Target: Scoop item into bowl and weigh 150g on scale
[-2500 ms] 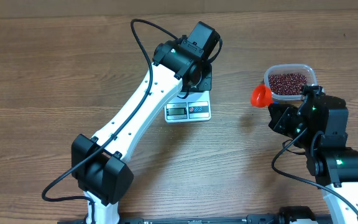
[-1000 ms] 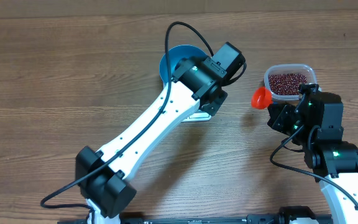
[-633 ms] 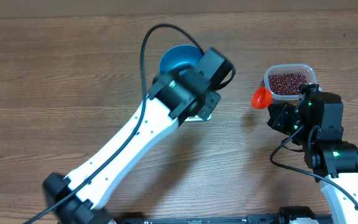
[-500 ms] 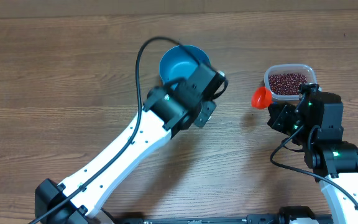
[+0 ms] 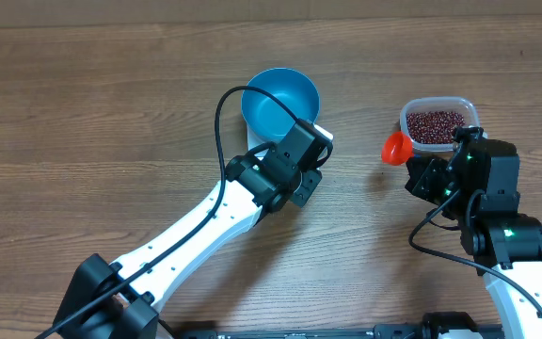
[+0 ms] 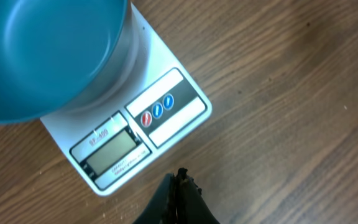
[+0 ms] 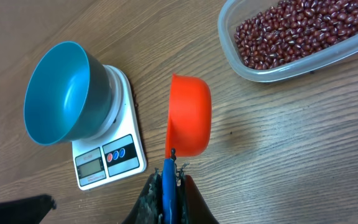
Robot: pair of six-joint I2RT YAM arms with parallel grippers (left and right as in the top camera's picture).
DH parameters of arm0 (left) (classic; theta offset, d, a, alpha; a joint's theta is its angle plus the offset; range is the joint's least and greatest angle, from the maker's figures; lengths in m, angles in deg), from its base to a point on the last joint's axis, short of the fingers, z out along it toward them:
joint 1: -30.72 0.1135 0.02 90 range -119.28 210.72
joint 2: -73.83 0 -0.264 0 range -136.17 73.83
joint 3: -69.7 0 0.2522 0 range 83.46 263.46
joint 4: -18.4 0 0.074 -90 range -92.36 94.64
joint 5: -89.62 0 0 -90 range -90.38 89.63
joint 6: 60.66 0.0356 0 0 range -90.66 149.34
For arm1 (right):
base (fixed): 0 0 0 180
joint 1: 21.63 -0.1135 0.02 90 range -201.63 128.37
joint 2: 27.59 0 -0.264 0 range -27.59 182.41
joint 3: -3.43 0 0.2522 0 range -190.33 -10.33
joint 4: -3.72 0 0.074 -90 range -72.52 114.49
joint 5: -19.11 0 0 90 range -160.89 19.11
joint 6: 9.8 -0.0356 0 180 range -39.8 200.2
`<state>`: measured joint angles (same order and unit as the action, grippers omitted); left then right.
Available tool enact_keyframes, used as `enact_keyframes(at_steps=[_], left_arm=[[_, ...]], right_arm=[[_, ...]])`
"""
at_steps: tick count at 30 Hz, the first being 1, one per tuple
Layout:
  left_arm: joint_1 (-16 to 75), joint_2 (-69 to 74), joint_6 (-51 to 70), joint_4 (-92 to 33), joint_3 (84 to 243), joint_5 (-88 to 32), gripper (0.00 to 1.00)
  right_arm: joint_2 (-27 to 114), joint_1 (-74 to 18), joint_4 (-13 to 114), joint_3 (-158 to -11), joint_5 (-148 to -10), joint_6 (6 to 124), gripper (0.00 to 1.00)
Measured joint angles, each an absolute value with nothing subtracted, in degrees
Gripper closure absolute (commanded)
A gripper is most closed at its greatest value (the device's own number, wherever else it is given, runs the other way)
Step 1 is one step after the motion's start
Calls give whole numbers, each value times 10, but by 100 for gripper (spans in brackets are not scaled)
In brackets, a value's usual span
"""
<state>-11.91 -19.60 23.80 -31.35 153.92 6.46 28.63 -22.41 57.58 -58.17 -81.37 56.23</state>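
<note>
Dark maroon oval beans [image 7: 297, 31], small and glossy, heaped in a clear rounded-rectangular plastic tub [image 7: 253, 70] on the wood-grain surface [image 5: 83, 113]. Deep round blue bowl [image 5: 279, 102] sits on the flat white rectangular scale [image 6: 135, 134]. Left jaws closed, empty; right jaws clamp the blue handle of an orange round scoop [image 7: 189, 115].

Bare tabletop [image 5: 356, 198] between scale [image 6: 160, 109] and bean tub [image 5: 404, 121], narrowed by the orange scoop [image 5: 395, 146]; left arm [image 5: 224, 202] slanting across the scale's near side.
</note>
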Motion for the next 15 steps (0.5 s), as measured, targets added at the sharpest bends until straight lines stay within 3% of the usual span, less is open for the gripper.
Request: enact_keyframes(at_steps=[15], left_arm=[[-112, -300, 238, -262, 1534, 63, 96]], right_arm=[[286, -224, 582, -582, -814, 563, 96]])
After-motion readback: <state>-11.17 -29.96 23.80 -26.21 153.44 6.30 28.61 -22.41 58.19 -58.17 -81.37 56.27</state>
